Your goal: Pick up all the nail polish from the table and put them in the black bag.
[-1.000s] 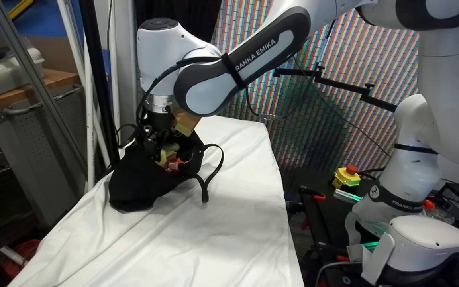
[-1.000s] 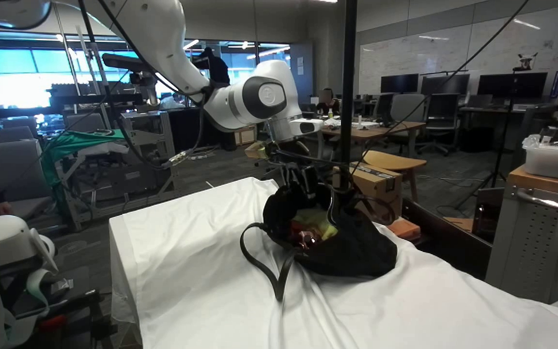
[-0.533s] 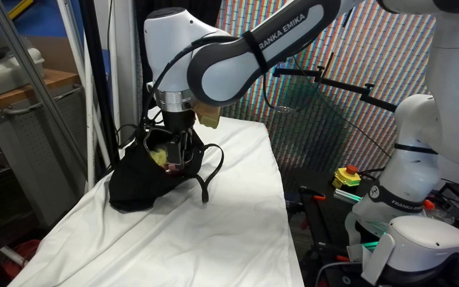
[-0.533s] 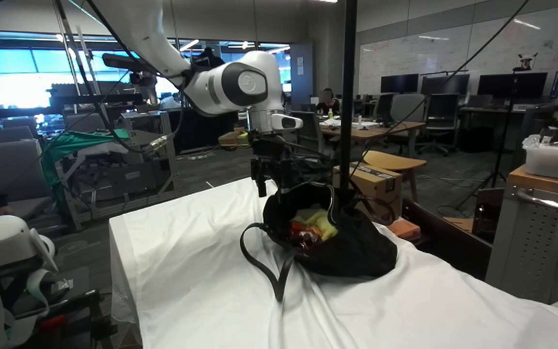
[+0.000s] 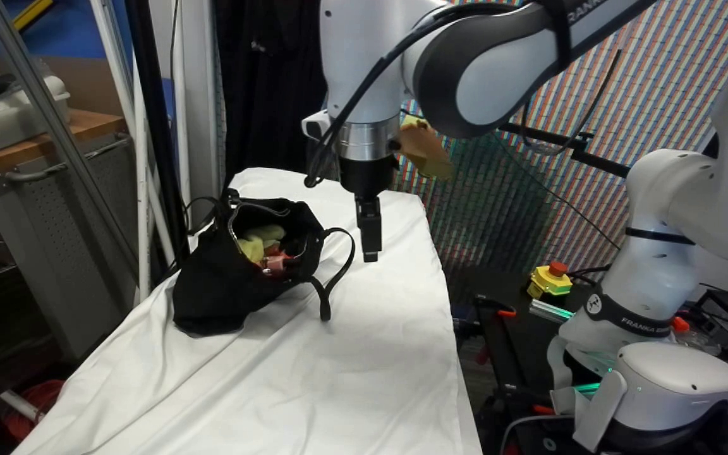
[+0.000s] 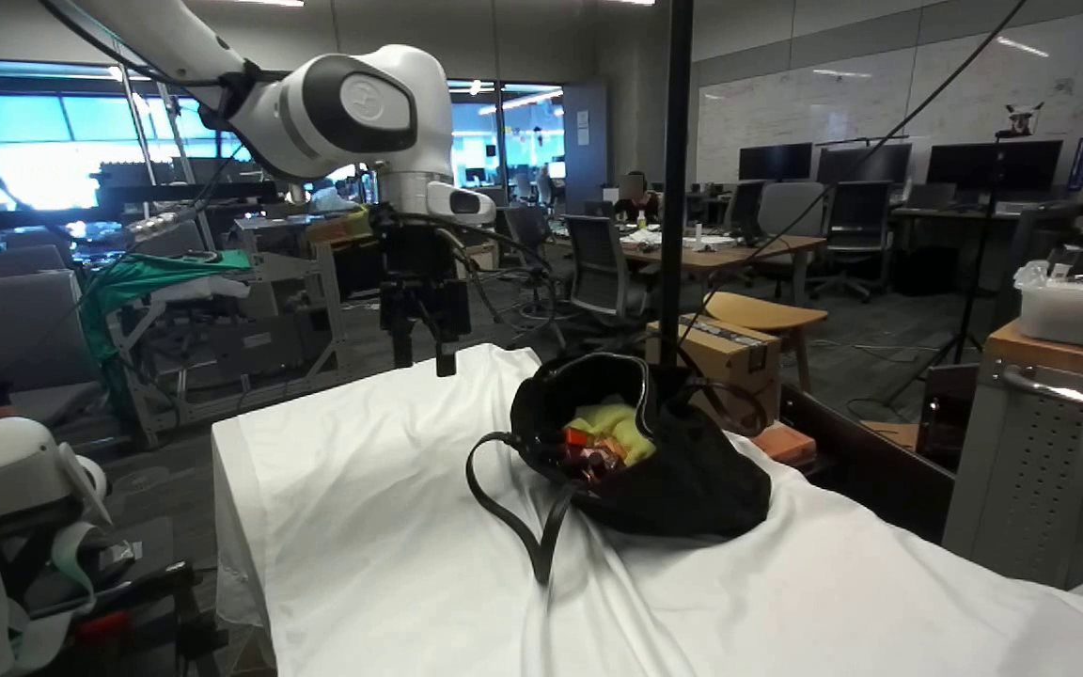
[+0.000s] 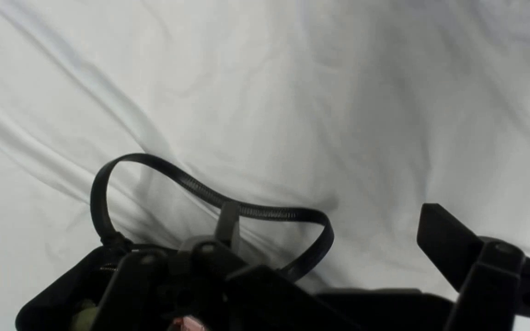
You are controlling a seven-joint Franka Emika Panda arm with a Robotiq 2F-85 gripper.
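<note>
Presently, its fingers (image 7: 446,241) spread wide and nothing being gripped, the gripper (image 6: 424,365) is being suspended above the table (image 5: 370,366) near the black bag (image 5: 215,287), inside which reddish nail polish (image 6: 595,454), only vaguely discernible, is being cradled.

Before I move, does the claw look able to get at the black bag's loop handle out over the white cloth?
Probably yes. The claw hangs open and empty beside the black bag, and nothing seems to lie over the loop handle. It may need to move sideways and down.
</note>
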